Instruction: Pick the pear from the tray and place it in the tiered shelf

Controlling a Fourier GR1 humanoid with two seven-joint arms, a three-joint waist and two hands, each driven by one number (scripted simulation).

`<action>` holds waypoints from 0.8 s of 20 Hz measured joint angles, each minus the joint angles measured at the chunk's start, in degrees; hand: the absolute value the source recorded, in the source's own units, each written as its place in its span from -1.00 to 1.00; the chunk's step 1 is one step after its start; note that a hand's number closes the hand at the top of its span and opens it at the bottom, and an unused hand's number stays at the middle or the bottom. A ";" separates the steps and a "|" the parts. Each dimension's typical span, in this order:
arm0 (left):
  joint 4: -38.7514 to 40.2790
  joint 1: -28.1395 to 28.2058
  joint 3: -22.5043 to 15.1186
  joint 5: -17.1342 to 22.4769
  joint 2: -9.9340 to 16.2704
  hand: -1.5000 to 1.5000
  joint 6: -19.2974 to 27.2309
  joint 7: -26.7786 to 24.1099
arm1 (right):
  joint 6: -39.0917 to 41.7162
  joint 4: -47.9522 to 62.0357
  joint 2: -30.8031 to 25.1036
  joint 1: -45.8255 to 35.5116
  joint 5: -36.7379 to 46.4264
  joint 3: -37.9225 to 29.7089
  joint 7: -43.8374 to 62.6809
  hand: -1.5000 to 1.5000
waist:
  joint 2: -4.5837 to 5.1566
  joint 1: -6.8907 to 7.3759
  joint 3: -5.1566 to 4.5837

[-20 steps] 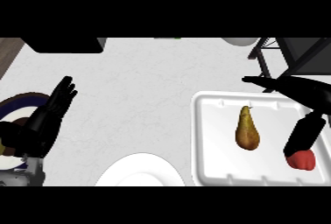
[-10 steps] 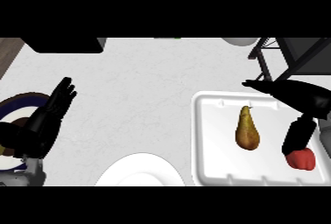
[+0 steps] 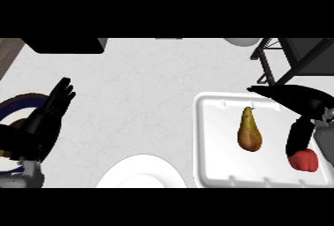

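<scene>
A brown-yellow pear [image 3: 248,132] lies stem up in the middle of the white tray [image 3: 212,150] at the right. My right hand [image 3: 302,103] hovers over the tray's right side, open, fingers stretched toward the tray's upper edge and thumb pointing down toward the red fruit. The tiered shelf [image 3: 290,58], a dark frame, stands at the upper right behind the tray. My left hand [image 3: 46,115] rests open at the far left, fingers up.
A red fruit [image 3: 304,160] lies in the tray's lower right corner under my right hand. A white plate [image 3: 140,174] sits at the bottom centre. A dark-rimmed plate [image 3: 14,110] is partly hidden by my left hand. A black block [image 3: 65,44] stands at the back left.
My right hand has drifted slightly down and left over the tray, toward the pear. The pear and my left hand have not moved.
</scene>
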 measured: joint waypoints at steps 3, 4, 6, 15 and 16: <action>0.57 -0.35 0.47 -0.72 -0.98 0.00 -0.64 -0.27 | 0.30 1.29 1.11 0.22 2.54 0.23 -1.67 -1.00 | 0.01 -0.02 0.01; 0.96 -0.48 0.94 -0.72 -1.13 0.00 -0.98 -0.41 | 0.59 2.40 1.66 -0.68 3.17 0.03 -2.03 -1.00 | 0.02 0.01 0.01; 0.21 -0.11 1.28 -1.25 -1.64 0.00 -1.07 -0.19 | 0.97 3.75 2.11 -0.93 4.37 -0.33 -3.30 -1.00 | 0.02 0.04 0.00; 0.39 -0.57 2.24 -2.81 -3.50 0.00 -2.56 0.44 | -1.13 9.22 4.08 1.67 10.58 0.20 -10.18 -1.00 | 0.02 -0.05 0.01; -0.49 -0.87 2.22 -3.01 -3.75 0.00 -2.33 1.64 | -1.41 9.92 4.38 1.71 11.20 0.14 -10.87 -1.00 | 0.02 -0.04 0.01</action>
